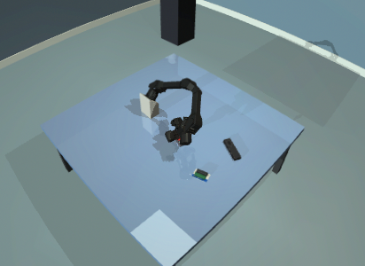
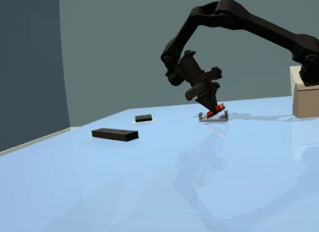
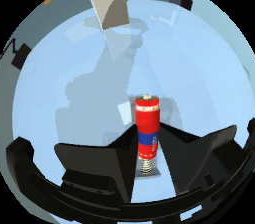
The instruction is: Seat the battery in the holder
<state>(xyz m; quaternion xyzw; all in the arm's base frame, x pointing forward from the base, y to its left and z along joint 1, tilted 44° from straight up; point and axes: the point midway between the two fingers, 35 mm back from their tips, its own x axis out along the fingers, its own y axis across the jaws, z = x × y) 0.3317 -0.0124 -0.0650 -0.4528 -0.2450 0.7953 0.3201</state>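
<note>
Gripper (image 1: 179,139) (image 2: 214,112) (image 3: 147,127) closed on red battery (image 1: 179,141) (image 2: 215,110) (image 3: 147,125), one finger each side, blue band between them. Battery right at the fingertips, tilted in exterior view: flat end low, terminal end high. Holder (image 2: 214,120) (image 3: 148,174) on table (image 1: 111,151) (image 2: 155,178) (image 3: 47,75), directly under battery. Low end down inside holder at the spring (image 2: 204,116) (image 3: 146,166); in wrist view spring lines up with that end, looks touching. Terminal end up by the opposite end wall, above it in exterior view, not under the lip. Battery not flat, not seated. Gripper slanted too, fingers just over holder; can't tell if they touch it. Top view: arm hides most of battery and holder. Black block (image 1: 231,149) (image 2: 114,134) and small green-and-black item (image 1: 201,175) (image 2: 143,117) well apart from gripper, on table.
</note>
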